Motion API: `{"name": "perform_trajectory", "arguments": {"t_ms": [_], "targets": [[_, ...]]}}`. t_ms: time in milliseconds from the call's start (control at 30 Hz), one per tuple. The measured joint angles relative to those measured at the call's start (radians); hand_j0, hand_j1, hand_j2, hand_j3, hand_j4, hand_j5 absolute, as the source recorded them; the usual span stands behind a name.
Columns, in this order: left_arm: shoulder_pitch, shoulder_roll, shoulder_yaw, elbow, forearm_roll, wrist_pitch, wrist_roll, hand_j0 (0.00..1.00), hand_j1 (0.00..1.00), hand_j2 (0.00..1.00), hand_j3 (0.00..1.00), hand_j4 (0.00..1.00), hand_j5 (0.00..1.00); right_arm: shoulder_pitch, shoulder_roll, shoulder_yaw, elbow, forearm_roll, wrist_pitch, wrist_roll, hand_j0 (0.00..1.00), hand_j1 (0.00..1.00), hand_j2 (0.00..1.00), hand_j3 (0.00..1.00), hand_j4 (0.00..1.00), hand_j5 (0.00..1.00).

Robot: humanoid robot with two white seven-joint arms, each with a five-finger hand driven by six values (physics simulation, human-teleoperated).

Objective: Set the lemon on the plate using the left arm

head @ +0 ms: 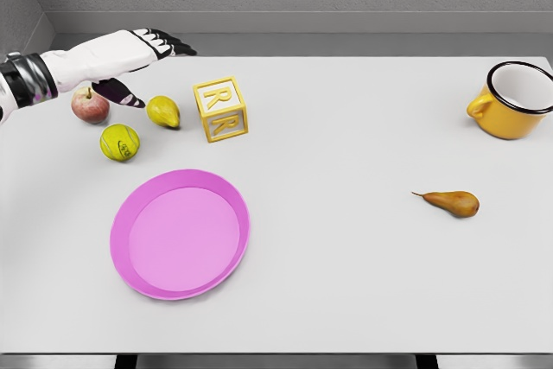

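Note:
A yellow lemon [163, 111] lies on the white table, left of a yellow letter block. A round pink plate [181, 233] sits in front of it, nearer the table's front edge. My left hand [147, 62] reaches in from the left edge and hovers above and behind the lemon, a little to its left. Its fingers are stretched out flat and the thumb hangs down; it holds nothing. The right arm does not show.
A red apple [90, 104] and a yellow-green tennis ball [119, 142] lie left of the lemon. The letter block [221, 109] stands just right of it. A brown pear [453, 203] lies at the right and a yellow mug [510, 98] at the far right.

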Motion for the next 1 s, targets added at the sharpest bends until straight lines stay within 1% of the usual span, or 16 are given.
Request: {"name": "perform_trajectory", "arguments": {"t_ms": [33, 233, 433, 533, 667, 733, 833, 1000], "targets": [[0.0, 0.0, 0.0, 0.001, 0.0, 0.0, 0.0, 1.0, 1.0, 1.0, 1.0, 1.0, 1.0, 0.011, 0.0, 0.0, 0.0, 0.0, 0.0, 0.0, 1.0, 1.0, 1.0, 1.0, 1.0, 1.0], [-0.002, -0.006, -0.004, 0.002, -0.014, 0.0, 0.0, 1.0, 1.0, 1.0, 1.0, 1.0, 1.0, 0.005, 0.0, 0.003, -0.007, 0.0, -0.001, 0.002, 1.0, 1.0, 1.0, 1.0, 1.0, 1.0], [-0.015, -0.02, -0.007, 0.011, -0.029, 0.0, 0.0, 1.0, 1.0, 1.0, 1.0, 1.0, 1.0, 0.005, 0.0, 0.003, -0.008, 0.0, -0.001, 0.002, 1.0, 1.0, 1.0, 1.0, 1.0, 1.0], [-0.028, -0.046, 0.002, 0.045, -0.087, 0.0, -0.002, 1.0, 1.0, 1.0, 1.0, 1.0, 1.0, 0.005, 0.0, 0.003, -0.008, 0.0, -0.001, 0.002, 1.0, 1.0, 1.0, 1.0, 1.0, 1.0], [-0.041, -0.071, 0.012, 0.092, -0.141, 0.0, -0.102, 1.0, 1.0, 1.0, 1.0, 1.0, 1.0, 0.005, 0.0, 0.003, -0.008, 0.0, -0.001, 0.002, 1.0, 1.0, 1.0, 1.0, 1.0, 1.0], [-0.041, -0.091, 0.022, 0.119, -0.169, 0.0, -0.129, 1.0, 1.0, 1.0, 1.0, 1.0, 1.0, 0.005, 0.0, 0.003, -0.008, 0.0, -0.001, 0.002, 1.0, 1.0, 1.0, 1.0, 1.0, 1.0], [-0.048, -0.119, 0.041, 0.158, -0.202, -0.001, -0.146, 1.0, 1.0, 1.0, 1.0, 1.0, 1.0, 0.005, 0.0, 0.003, -0.008, 0.0, -0.001, 0.002, 1.0, 1.0, 1.0, 1.0, 1.0, 1.0], [-0.048, -0.146, 0.067, 0.194, -0.233, -0.001, -0.154, 1.0, 1.0, 1.0, 1.0, 1.0, 1.0, 0.005, 0.0, 0.003, -0.008, 0.0, -0.001, 0.002, 1.0, 1.0, 1.0, 1.0, 1.0, 1.0]]}}
